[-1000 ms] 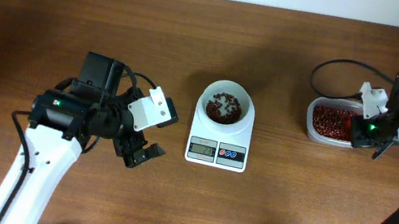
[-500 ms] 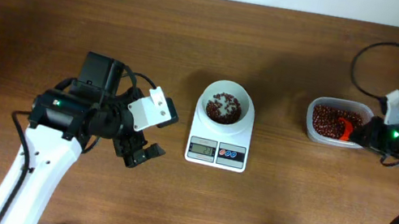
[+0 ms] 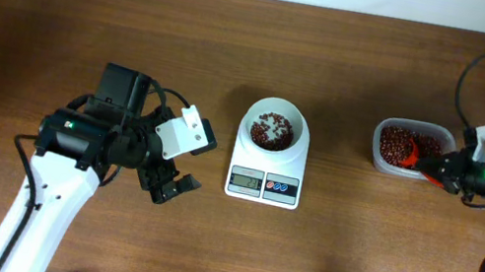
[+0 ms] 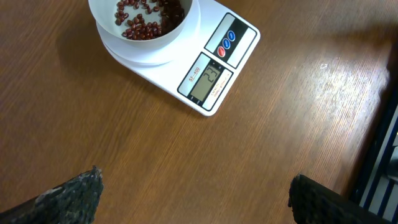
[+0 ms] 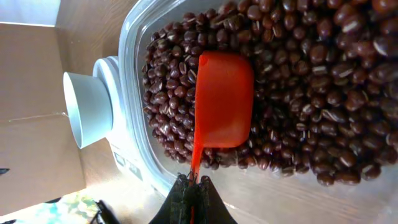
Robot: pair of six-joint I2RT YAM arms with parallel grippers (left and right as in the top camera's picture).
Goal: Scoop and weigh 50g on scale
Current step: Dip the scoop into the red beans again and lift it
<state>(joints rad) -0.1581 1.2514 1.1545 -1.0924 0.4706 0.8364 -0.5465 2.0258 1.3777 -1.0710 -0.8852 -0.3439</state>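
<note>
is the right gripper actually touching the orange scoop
Touching. The right wrist view shows the right gripper shut on the thin handle end of the orange scoop, with no gap between them.

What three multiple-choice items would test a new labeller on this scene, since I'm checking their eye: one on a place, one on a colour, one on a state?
1. Where is the scoop?
A. in the tub, on the beans
B. on a plate
C. on a shelf

2. What colours are the three buttons on the scale?
A. green and yellow
B. red and blue
C. all black

3. How is the left gripper?
A. shut on a spoon
B. shut on a cloth
C. wide open, empty

Key:
1 A, as the right wrist view shows it lying among the beans inside the tub.
2 B, as the left wrist view shows one red and two blue beside the display.
3 C, as its fingers stand far apart with nothing between them.
</note>
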